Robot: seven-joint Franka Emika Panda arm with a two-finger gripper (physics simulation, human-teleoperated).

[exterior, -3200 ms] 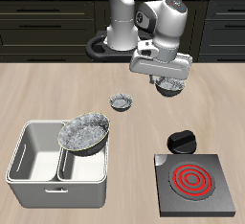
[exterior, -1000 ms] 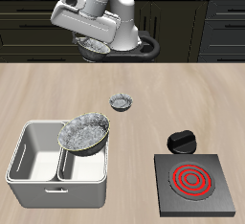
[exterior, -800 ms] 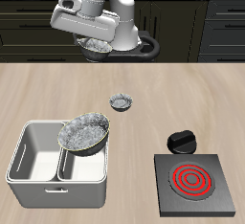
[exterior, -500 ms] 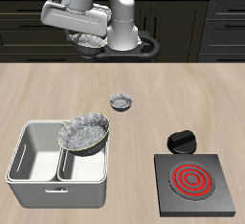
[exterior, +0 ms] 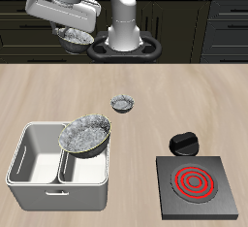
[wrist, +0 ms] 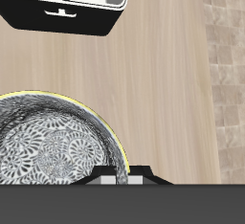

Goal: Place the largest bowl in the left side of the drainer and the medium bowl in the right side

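Pincer (exterior: 74, 35) pinching mid-sized dark grey bowl (exterior: 76, 37) high above bench (exterior: 194, 95); widest mottled bowl (exterior: 85, 136) sitting tilted in light grey two-compartment drainer (exterior: 29, 168).

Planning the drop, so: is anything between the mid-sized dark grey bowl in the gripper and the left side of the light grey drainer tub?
Nothing visible does. The gripper holds the medium bowl high up, farther back; the drainer has its left side open. The largest bowl leans in the right side, near the middle wall.
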